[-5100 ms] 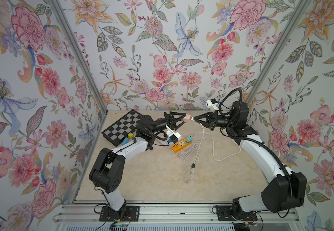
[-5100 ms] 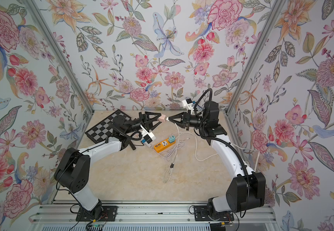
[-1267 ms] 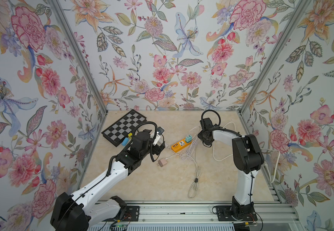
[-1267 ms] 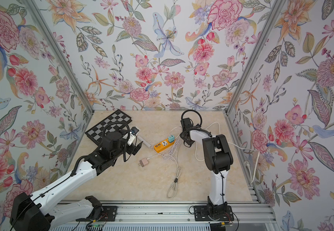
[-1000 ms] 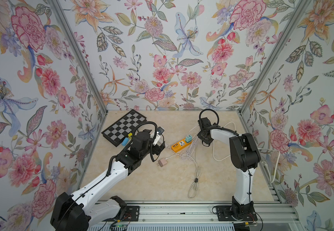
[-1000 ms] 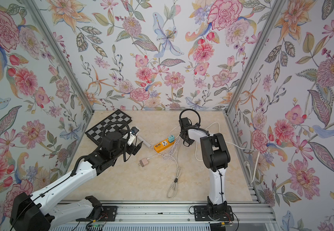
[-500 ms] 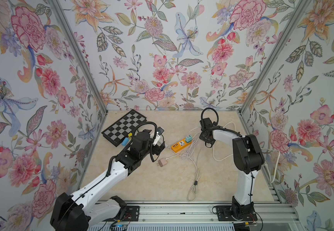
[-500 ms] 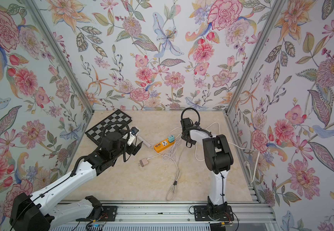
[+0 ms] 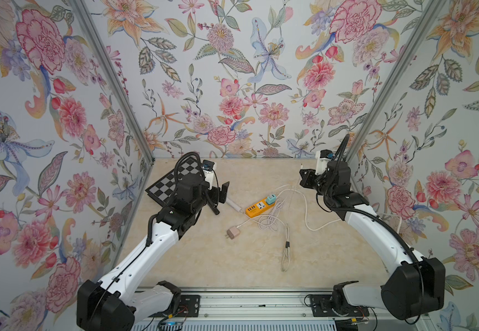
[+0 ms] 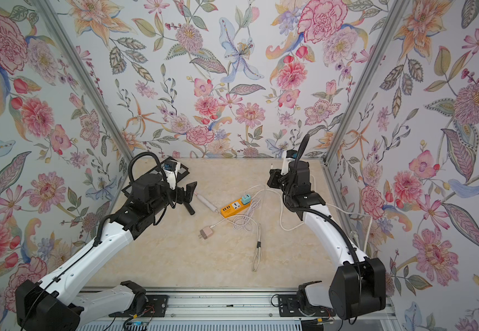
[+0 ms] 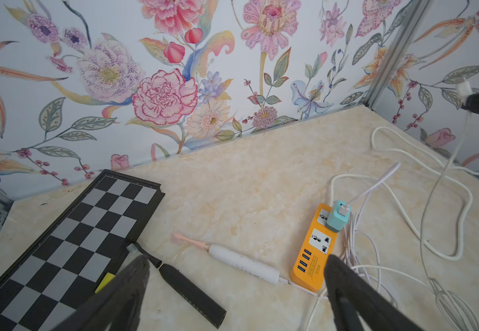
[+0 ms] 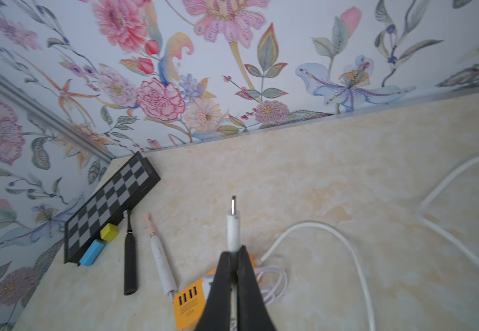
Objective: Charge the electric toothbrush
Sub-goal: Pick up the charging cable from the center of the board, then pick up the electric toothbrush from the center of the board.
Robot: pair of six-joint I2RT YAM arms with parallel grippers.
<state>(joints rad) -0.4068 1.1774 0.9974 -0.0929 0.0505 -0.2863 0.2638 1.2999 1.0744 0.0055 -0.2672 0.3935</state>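
Note:
The white electric toothbrush [image 11: 257, 269] with a pink head lies on the table beside the orange power strip [image 11: 314, 243], and a thin cable meets its base. It also shows in both top views [image 9: 234, 205] [image 10: 207, 203] and in the right wrist view [image 12: 162, 266]. My left gripper [image 11: 236, 260] hangs open well above the table. My right gripper [image 12: 233, 253] is shut on a white charging cable plug [image 12: 232, 229] and holds it above the table behind the strip [image 9: 301, 175] [image 10: 271, 172].
A black toothbrush [image 11: 189, 289] lies beside the white one, next to a chessboard [image 11: 74, 243] with a yellow block [image 12: 109, 231] and a blue block [image 12: 93, 252]. A teal adapter [image 9: 271, 198] sits in the strip. A pink adapter [image 9: 232, 233] and loose white cables [image 9: 285, 252] lie nearby.
My right gripper has let go of one cable plug and shut on another. The loose cable loop has shifted a little. My left arm has moved across and down, and its gripper has opened wider.

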